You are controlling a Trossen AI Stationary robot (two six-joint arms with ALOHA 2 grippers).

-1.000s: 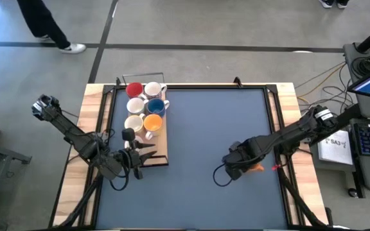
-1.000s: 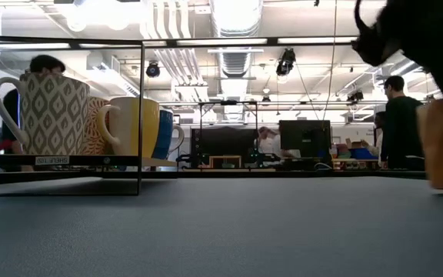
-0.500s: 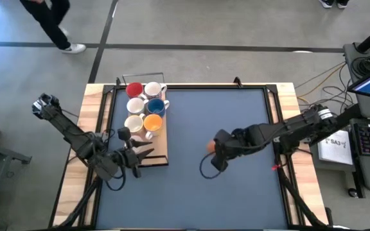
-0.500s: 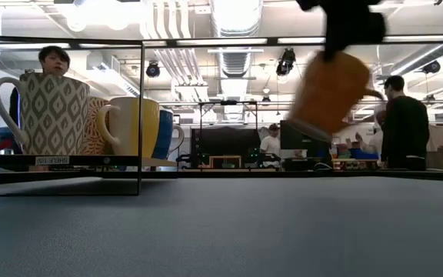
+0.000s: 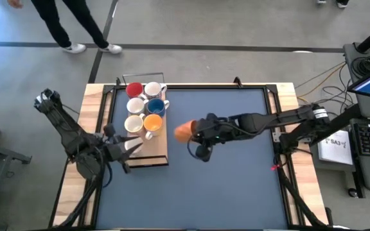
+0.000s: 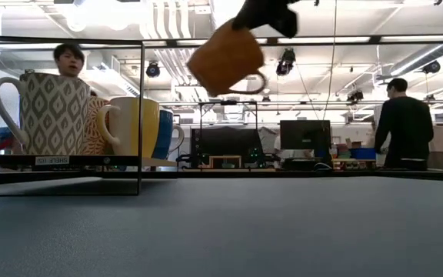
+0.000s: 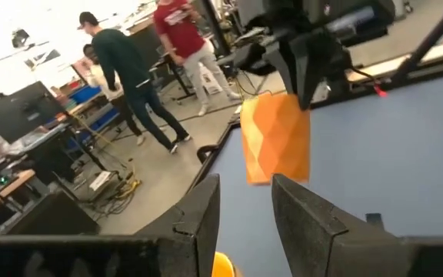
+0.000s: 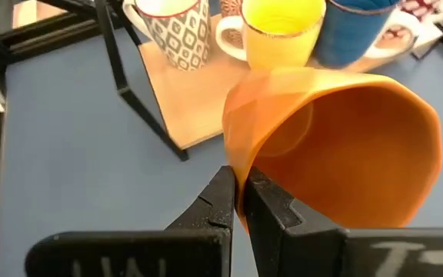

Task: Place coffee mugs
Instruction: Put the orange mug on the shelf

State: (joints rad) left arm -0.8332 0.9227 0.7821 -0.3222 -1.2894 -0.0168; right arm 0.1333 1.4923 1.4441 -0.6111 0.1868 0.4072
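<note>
Right pincer point(image 5: 196, 132), clamped on the orange mug's point(image 5: 183, 131) rim, carries it toward seven mugs on the wooden board point(image 5: 159, 156); left pincer point(image 5: 128, 145) waits open.

Right arm stretched leftward across the middle, raised, right pincer point(image 5: 196, 131) clamped tight on a rim. Left arm raised at the left side, left pincer point(image 5: 128, 147) fingers spread, empty.

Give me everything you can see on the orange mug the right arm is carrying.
The orange mug is faceted, ceramic-looking, with a side handle. It is empty and tilted, above the table mat, near the wooden board with the other mugs. Only the right tool touches it, shut on its rim, one finger inside and one outside.
</note>
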